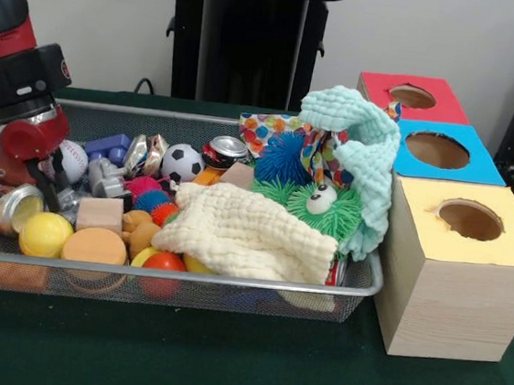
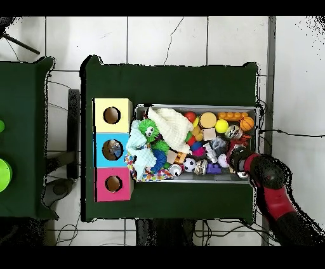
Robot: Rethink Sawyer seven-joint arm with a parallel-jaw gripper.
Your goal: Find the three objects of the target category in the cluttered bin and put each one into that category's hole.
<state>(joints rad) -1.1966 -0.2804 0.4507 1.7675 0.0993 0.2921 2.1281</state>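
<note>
The silver wire-mesh bin is full of clutter; it also shows in the overhead view. My gripper reaches down into the bin's left end in the front view, among a baseball and small toys; in the overhead view it is at the bin's right end. A crumpled clear plastic thing, seemingly a crushed bottle, lies just right of the gripper's fingertips in the front view. I cannot tell whether they touch. Other bottles are hidden. Something lies inside the blue box's hole.
Red, blue and yellow boxes with round holes stand right of the bin. Cream and mint cloths cover its right half. Shiny cans, balls and foam blocks fill the rest.
</note>
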